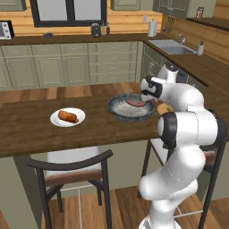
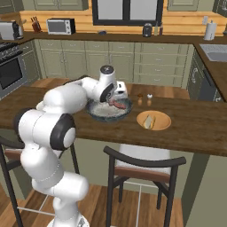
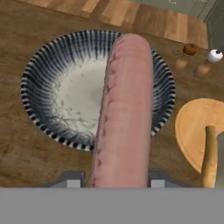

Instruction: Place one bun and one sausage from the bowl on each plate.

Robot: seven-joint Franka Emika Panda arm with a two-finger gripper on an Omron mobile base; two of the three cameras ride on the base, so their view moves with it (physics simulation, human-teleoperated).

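one sausage [image 3: 124, 113] gripped, one bowl [image 3: 43, 65], two plates [image 3: 192, 127]

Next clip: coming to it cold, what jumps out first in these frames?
The sausage held lengthwise between the fingers, hanging above the striped bowl on the wooden counter. To one side sits the orange plate carrying one bun. At the counter's other end, the white plate already holds a sausage in a bun.
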